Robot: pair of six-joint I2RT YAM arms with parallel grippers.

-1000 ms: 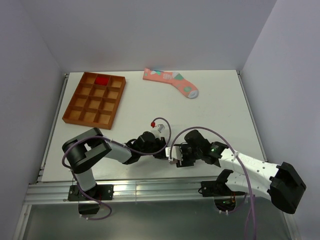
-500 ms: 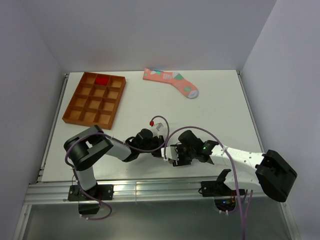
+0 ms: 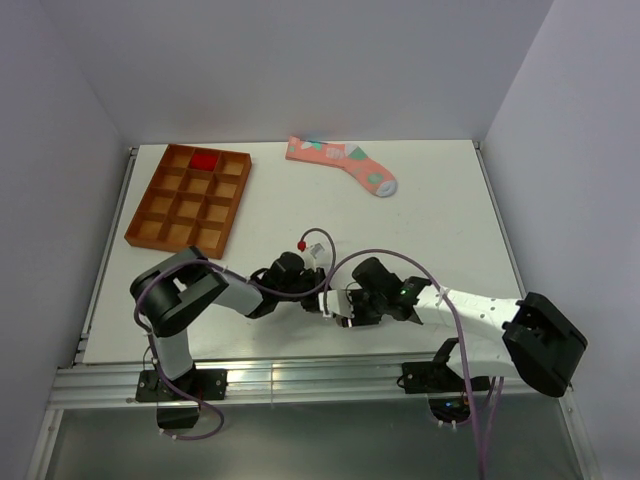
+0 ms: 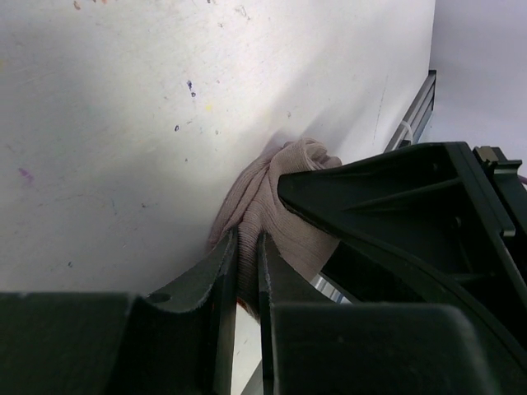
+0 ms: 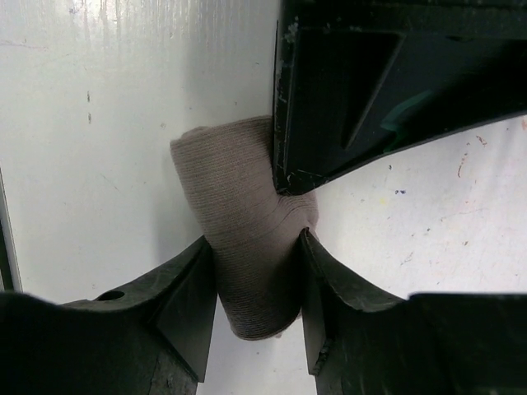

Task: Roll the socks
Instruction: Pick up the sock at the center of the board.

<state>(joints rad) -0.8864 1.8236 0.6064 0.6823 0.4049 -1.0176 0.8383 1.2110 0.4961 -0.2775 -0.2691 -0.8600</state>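
Note:
The grey-brown sock (image 5: 239,206) is bunched into a short roll on the white table near the front edge. My left gripper (image 4: 247,243) is shut on a fold of it (image 4: 284,193). My right gripper (image 5: 255,284) is closed around the roll, with both fingers touching its sides. In the top view the two grippers meet, left (image 3: 318,292) and right (image 3: 338,308), and they hide this sock. The salmon-pink sock (image 3: 342,163) lies flat at the back of the table. The red sock (image 3: 204,160) sits in a back compartment of the tray.
A brown tray (image 3: 190,198) with several compartments stands at the back left. The table's front edge with its metal rail (image 3: 300,372) lies just in front of the grippers. Cables loop above both wrists (image 3: 325,245).
Both grippers have shifted a little to the left and away from the front edge, still together. The right arm's elbow has swung left. The pink and red socks have not moved.

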